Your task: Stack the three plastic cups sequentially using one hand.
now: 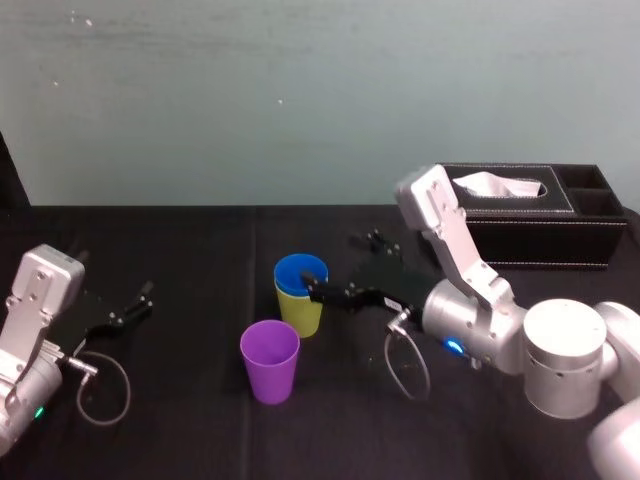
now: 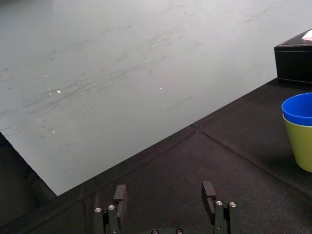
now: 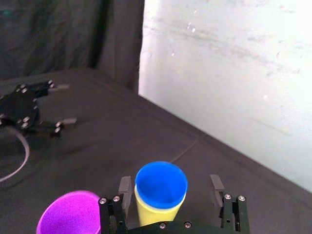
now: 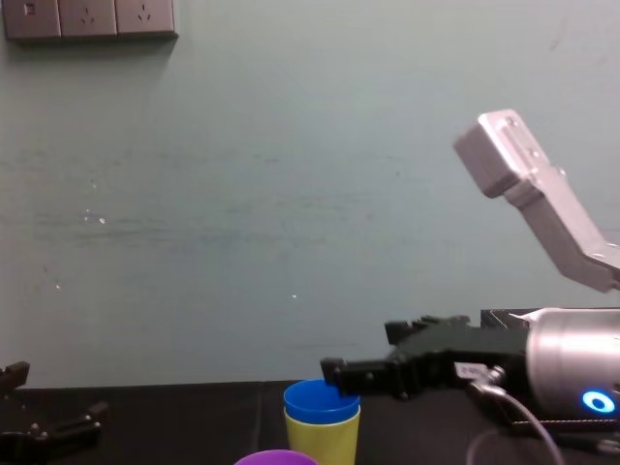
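The blue cup (image 1: 300, 269) sits nested in the yellow-green cup (image 1: 300, 312) at mid-table, with the purple cup (image 1: 269, 360) alone just beside them. The right gripper (image 3: 170, 186), fingers spread wide and empty, seemingly flanks the pair, having just let go. The left gripper (image 2: 165, 190) rests parked, fingers apart.

Head looks down, chest sideways; share blue cup (image 1: 299, 269).

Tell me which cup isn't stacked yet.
The purple cup: it stands alone, while the blue cup sits nested in the yellow-green cup, within the open right gripper.
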Motion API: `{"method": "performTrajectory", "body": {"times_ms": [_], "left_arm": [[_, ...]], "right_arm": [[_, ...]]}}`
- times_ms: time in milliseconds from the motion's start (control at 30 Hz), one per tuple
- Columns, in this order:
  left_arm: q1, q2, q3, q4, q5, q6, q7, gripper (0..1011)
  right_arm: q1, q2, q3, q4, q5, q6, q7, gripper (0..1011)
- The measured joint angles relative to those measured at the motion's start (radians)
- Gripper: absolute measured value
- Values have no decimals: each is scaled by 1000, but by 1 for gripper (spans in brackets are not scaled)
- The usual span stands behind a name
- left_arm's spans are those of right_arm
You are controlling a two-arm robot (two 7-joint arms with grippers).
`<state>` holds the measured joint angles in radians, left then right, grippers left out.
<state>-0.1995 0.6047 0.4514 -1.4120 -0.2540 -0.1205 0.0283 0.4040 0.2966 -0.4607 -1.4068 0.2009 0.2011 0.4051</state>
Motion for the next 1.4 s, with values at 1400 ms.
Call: {"method": "performTrajectory", "body": {"times_ms": [1400], "left_arm": [[0,0,0,0,0,0,0,1000]], "right_arm": [[-103,142,-129,-192,59,205,102,1002]]}}
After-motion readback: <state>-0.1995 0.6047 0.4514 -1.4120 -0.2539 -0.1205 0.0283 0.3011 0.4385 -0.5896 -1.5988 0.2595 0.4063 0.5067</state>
